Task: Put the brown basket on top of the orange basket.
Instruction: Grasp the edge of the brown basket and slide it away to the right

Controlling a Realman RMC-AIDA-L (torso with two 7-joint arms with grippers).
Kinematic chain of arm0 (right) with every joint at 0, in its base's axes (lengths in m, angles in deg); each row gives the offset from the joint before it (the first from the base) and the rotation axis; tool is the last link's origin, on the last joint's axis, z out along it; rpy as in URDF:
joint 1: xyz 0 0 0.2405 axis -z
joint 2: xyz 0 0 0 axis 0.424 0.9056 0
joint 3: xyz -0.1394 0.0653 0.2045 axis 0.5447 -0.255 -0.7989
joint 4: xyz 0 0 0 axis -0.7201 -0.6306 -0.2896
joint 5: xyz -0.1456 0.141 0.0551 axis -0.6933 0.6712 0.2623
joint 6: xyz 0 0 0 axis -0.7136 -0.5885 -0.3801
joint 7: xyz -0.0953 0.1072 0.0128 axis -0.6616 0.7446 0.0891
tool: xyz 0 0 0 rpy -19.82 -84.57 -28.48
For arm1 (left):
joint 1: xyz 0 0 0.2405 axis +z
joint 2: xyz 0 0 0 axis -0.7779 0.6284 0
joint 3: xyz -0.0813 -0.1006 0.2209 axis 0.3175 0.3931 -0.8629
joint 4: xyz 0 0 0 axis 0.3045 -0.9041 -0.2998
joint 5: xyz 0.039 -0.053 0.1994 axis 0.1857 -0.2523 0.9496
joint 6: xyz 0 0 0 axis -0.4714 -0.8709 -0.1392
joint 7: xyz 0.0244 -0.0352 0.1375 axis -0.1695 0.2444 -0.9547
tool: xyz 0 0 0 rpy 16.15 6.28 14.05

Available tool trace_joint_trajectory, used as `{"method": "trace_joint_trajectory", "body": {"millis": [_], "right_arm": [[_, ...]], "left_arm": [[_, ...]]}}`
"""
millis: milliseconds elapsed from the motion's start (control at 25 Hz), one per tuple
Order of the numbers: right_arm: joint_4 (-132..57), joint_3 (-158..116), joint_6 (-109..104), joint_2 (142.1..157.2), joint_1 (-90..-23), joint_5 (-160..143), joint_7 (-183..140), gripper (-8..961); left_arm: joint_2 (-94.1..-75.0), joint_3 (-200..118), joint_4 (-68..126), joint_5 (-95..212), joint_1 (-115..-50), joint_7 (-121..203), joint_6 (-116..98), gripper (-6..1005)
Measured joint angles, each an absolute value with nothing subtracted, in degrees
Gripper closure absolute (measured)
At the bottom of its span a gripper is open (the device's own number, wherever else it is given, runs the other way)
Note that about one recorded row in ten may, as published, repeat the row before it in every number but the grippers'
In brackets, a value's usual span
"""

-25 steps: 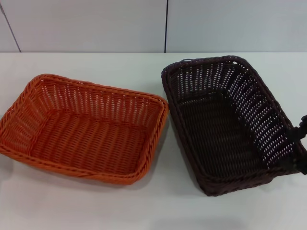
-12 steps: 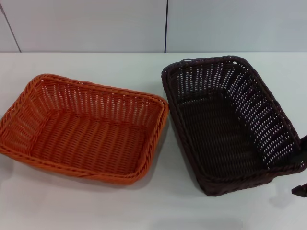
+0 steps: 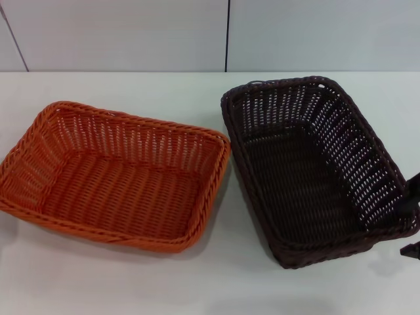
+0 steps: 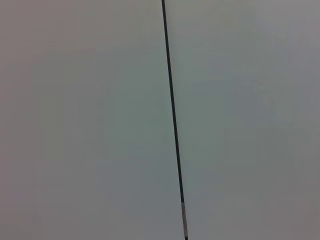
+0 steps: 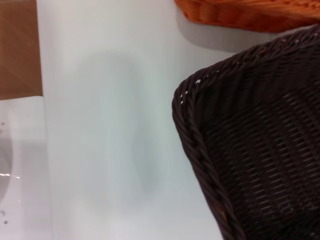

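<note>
Head view looks down on a white table [image 3: 216, 282] with two woven tray baskets side by side, both sitting flat on its surface. On the robot's left lies the orange basket [image 3: 115, 174], a bright rectangular tray with a braided rim and sloping openwork sides, its long side running across the view and turned slightly askew. On the robot's right lies the brown basket [image 3: 315, 167], dark chocolate in colour and of like size and weave, its long side running away from the robot. The two baskets stand close together without stacking; the far right corner of the orange rim comes just beside the left wall of the brown one, with a thin strip of table between them.

At the right edge of this view, against the brown basket's near right corner, two small dark pieces of the right gripper [image 3: 411, 220] show (one by the rim, one lower, beside the basket's base). Too little of it is visible to tell whether its fingers are open, closed, or gripping the rim.

Right wrist view shows a rounded corner of the brown basket from close above, the white table beside it, and an edge of the orange basket farther off.

Left wrist view shows only a pale wall [image 4: 80, 120] crossed by a thin dark seam [image 4: 172, 120]; the left gripper does not appear anywhere.
</note>
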State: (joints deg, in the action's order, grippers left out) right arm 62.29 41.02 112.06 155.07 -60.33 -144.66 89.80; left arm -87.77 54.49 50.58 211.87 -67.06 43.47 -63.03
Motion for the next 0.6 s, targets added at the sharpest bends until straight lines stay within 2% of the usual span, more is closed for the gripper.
{"method": "trace_joint_trajectory", "body": {"millis": [600], "right_arm": [[60.1, 47.3, 107.4, 155.58, -59.8, -146.4, 88.6, 286]], "left_arm": [[-87.77, 54.5, 50.7, 211.9, -67.2, 43.5, -62.9, 386]]}}
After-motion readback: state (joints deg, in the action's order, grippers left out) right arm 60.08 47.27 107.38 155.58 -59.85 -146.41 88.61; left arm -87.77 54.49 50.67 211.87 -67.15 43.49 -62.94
